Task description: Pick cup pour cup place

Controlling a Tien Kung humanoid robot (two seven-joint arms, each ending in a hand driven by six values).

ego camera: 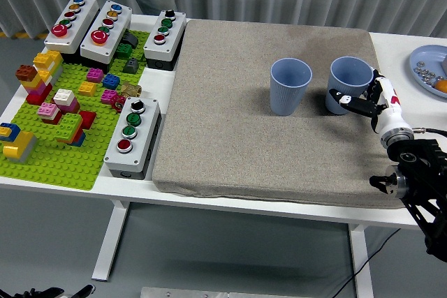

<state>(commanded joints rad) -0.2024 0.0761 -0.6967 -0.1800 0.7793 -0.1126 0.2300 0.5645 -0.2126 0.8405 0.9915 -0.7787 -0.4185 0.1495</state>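
Two blue ribbed cups stand upright on the grey mat. The left cup is free and looks empty from here. The right cup rests on the mat near its right edge. My right hand, white with black fingers, reaches in from the lower right and wraps this cup's near right side. Its thumb lies across the cup's lower front, and the other fingers sit against its right wall. Only a bit of the left arm shows at the bottom left edge of the picture.
A blue plate holding small metal balls and an orange piece sits at the right edge. Left of the mat are button boxes and a green brick board with several bricks. A person stands at the far left.
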